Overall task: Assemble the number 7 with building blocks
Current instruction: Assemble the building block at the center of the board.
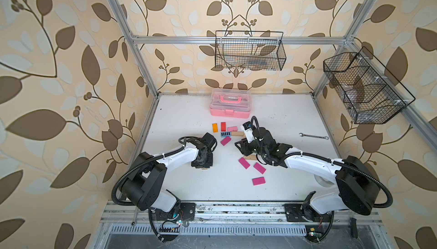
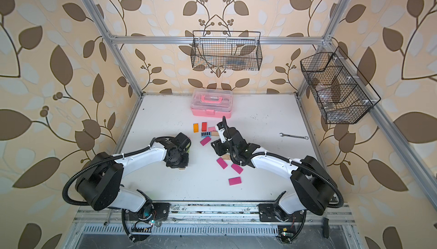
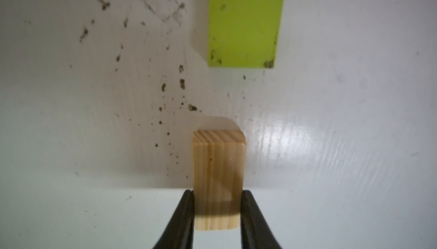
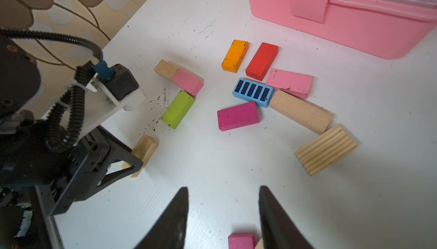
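No 7 yet: most blocks [image 1: 225, 133] lie loose, but a wood and a pink one lie end to end in line, lime block at the pink end. Most bunch just below case [image 1: 229, 105], centre of top view. Three magenta blocks [image 1: 259, 167] lie lower, right of centre. left gripper [image 3: 217, 193] clamped on wood block [image 3: 218, 165], which seems to rest on table [image 1: 189, 188], near lime block [image 3: 243, 20]. right gripper [image 4: 224, 188] has jaws apart, empty. Judged: bar laid, stem begun with lime; rest of stem remains.

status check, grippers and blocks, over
left gripper shut on plain wood block. right gripper open, empty. no 7 yet. lime green block lies close by.
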### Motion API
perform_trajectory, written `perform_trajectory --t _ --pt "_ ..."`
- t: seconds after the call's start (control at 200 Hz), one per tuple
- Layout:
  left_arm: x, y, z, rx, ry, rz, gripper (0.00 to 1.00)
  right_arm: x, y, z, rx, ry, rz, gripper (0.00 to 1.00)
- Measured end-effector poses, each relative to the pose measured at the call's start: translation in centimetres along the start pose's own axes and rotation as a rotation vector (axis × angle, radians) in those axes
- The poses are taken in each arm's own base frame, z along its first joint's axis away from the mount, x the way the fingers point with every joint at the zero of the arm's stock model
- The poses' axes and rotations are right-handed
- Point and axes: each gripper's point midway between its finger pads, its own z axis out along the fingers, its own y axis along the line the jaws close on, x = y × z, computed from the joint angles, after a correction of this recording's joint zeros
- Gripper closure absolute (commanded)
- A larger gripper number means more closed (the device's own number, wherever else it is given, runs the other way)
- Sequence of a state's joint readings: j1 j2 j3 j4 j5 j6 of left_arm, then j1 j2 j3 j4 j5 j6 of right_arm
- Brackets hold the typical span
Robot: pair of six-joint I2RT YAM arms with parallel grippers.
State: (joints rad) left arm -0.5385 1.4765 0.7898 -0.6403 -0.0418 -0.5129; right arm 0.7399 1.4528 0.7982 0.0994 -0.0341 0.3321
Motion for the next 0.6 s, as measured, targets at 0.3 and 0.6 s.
perform_trajectory --t 0.3,0.6 --pt "-1.7 -0.3 0.2 -0.038 -0.016 0.051 0.76 -0.2 0.5 -0.2 -0.033 0.000 0.001 0.23" --pt "-2.4 -0.8 0.4 -0.045 -0.009 0.077 0.76 -0.6 0.1 -0.5 -0.028 -0.012 0.009 0.22"
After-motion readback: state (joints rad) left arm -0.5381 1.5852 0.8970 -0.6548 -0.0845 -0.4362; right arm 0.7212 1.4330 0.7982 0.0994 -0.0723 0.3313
